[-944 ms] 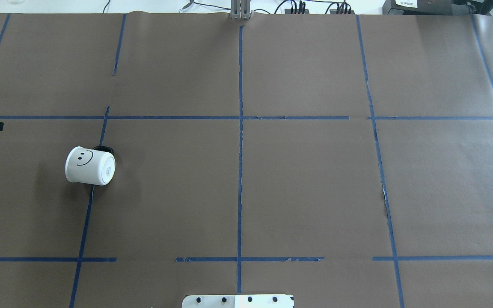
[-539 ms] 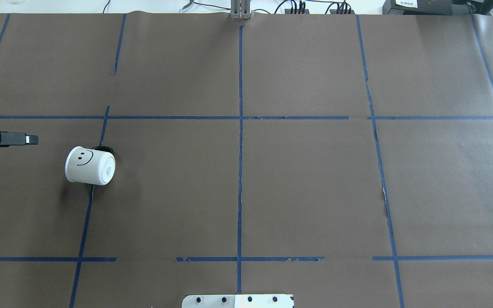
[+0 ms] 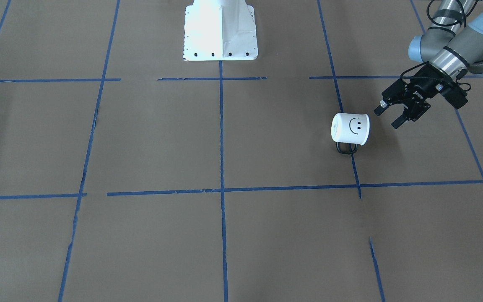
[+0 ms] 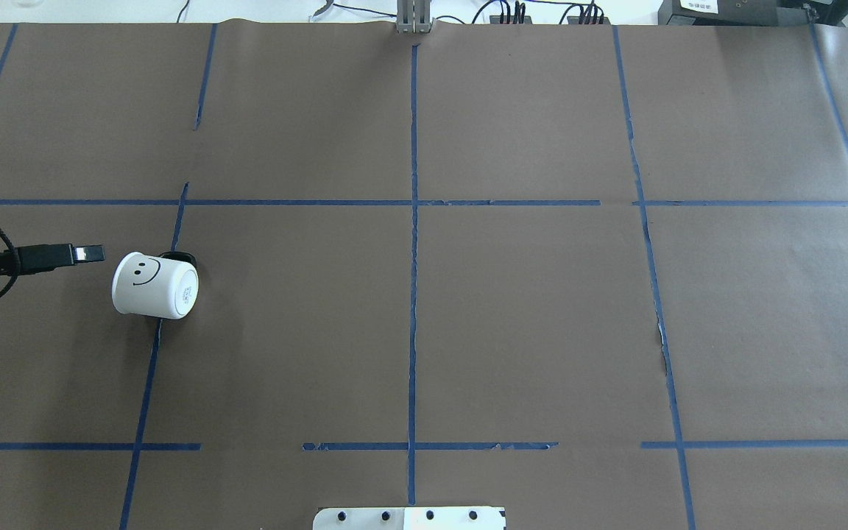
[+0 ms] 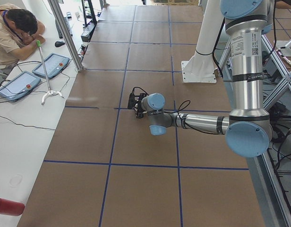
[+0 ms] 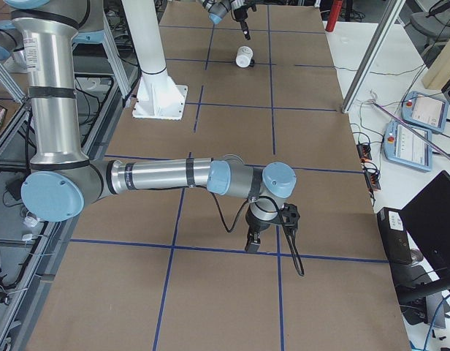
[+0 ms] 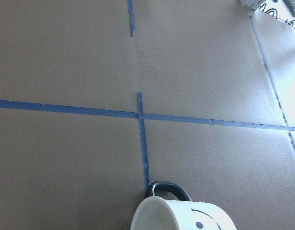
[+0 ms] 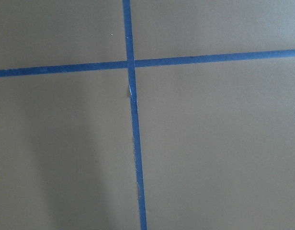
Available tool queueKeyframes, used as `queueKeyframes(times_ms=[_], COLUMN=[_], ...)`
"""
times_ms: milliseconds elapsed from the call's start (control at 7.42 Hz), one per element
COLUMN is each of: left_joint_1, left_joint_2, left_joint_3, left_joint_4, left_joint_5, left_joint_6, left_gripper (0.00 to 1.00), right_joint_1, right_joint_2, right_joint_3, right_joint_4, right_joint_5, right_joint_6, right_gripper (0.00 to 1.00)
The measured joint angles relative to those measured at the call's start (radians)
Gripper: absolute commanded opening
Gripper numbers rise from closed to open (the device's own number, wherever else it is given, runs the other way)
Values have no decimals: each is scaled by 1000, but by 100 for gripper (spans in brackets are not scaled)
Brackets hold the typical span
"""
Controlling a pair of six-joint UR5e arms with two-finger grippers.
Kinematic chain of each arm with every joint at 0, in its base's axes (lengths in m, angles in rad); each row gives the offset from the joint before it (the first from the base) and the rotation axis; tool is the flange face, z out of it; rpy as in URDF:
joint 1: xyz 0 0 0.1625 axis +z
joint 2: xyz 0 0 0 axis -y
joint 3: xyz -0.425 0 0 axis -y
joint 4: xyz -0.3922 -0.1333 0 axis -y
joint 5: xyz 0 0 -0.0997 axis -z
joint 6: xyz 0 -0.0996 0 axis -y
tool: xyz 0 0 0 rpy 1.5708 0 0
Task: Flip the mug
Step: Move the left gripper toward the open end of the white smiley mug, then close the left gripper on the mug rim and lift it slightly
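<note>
Brown paper (image 4: 542,331) covers the whole table, marked into large rectangles by blue tape lines (image 4: 414,294). The lines are broken in places, and the tape is frayed at the right of the overhead view. Black cables (image 4: 512,11) run along the top edge there.

In the exterior left view, a man in a tan shirt (image 5: 15,33) sits at the upper left, head propped on his hand. Before him on the white side bench lie two tablet-like control pendants (image 5: 51,65) with red buttons, beside a thin metal stand (image 5: 46,71). A red object (image 5: 7,207) lies at the lower left.

In the exterior right view, a black monitor (image 6: 433,219) sits at the right edge.
</note>
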Motion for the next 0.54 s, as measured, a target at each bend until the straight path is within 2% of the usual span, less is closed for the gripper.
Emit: queueKeyframes(times_ms=[539], left_joint_1=[89], left_joint_2=[-113], left_joint_3=[183], left_joint_4=[-225], left_joint_5=[64], left_joint_6=[-119], left_gripper=[100], right_joint_1=[0], right_joint_2=[0], right_joint_3=[0], right_joint_4=[0], right_joint_5=[0], right_joint_6=[0], right_gripper=[100])
